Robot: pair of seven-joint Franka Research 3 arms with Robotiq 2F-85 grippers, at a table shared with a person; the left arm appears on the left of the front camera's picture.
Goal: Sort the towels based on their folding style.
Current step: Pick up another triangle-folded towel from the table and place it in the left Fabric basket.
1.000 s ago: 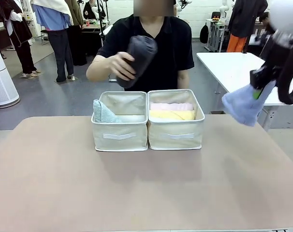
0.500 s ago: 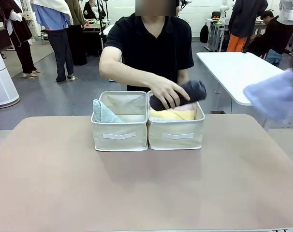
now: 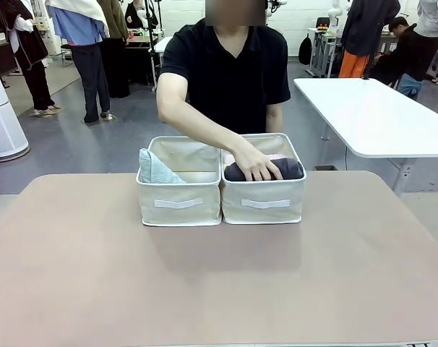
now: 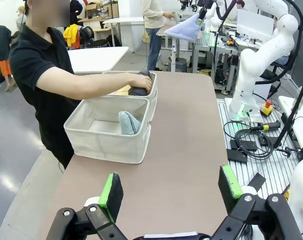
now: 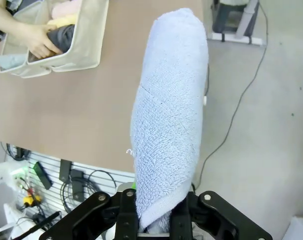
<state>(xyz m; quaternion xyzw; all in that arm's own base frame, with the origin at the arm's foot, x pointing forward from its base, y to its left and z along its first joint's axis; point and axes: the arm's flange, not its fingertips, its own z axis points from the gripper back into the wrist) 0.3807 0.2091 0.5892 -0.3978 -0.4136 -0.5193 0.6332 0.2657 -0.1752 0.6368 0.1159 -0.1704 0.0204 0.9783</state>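
Two beige bins stand side by side mid-table. The left bin (image 3: 178, 204) holds a mint-blue cone towel (image 3: 155, 168). In the right bin (image 3: 263, 204), the person's hand (image 3: 256, 168) presses a dark grey rolled towel (image 3: 290, 170) down onto the pink towel (image 5: 66, 9) and yellow towel (image 5: 61, 21). My right gripper (image 5: 154, 227) is shut on the narrow end of a lavender-blue cone towel (image 5: 169, 125), held high beyond the table's right edge; the same towel (image 4: 184, 29) hangs far off in the left wrist view. My left gripper (image 4: 170, 185) is open over the table's left end with nothing between its fingers.
Under the lavender towel lie the table's right edge (image 5: 156, 20) and bare floor with cables (image 5: 241, 100). A white side table (image 3: 363, 108) stands beyond the right end. Other people stand in the background.
The person has lowered the dark grey rolled towel from chest height into the right bin. My right arm has carried the lavender towel off past the front view's right edge.
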